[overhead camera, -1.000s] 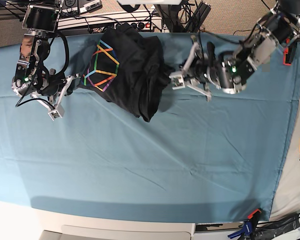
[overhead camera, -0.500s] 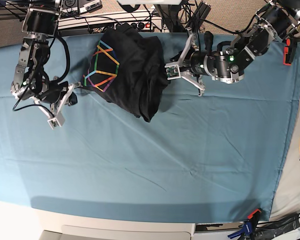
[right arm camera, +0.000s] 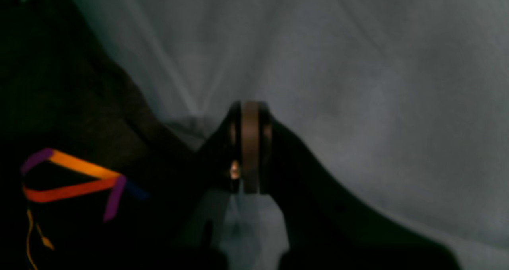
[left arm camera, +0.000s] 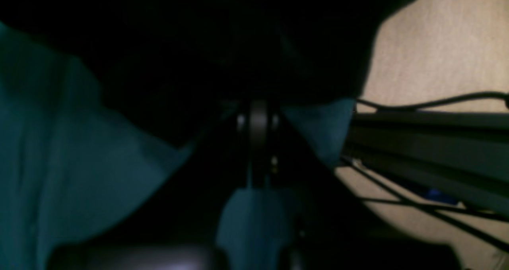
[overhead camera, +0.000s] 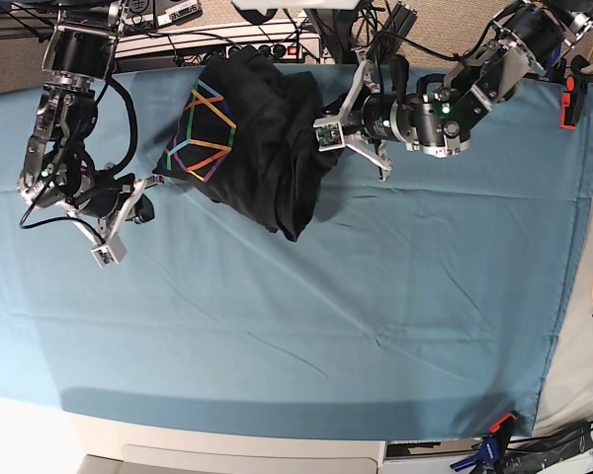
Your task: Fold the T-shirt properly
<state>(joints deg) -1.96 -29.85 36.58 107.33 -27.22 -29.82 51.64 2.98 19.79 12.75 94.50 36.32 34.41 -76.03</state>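
We record the T-shirt (overhead camera: 262,138) bunched in a dark heap in the upper middle of the base view, lying on the teal cloth (overhead camera: 376,296) that covers the counter, with its rainbow line print (overhead camera: 203,133) facing up on the heap's left side. The heap reaches to the far edge of the cloth at the top of the frame and tapers to a point toward the frame's centre. The left claw (overhead camera: 326,133) sits at the heap's right edge, upper centre of the base view, its arm reaching in from the upper right; in the left wrist view the left claw (left arm camera: 258,123) is pressed together with black fabric filling the frame above and around it, so we note it as pinching the T-shirt (left arm camera: 222,51), with teal cloth (left arm camera: 79,174) visible at lower left. The right claw (overhead camera: 146,188) is at the heap's left edge, left of the print in the base view, its arm coming down from the upper left corner. In the right wrist view the right claw (right arm camera: 248,142) is likewise pressed together, dark T-shirt (right arm camera: 71,103) fabric running from the left of the frame up to its tips and the coloured print (right arm camera: 75,178) at lower left; pale-looking cloth (right arm camera: 358,83) fills the rest. We read this as a pinch on the shirt's edge. Cables and equipment (overhead camera: 178,25) lie beyond the cloth along the top of the base view.
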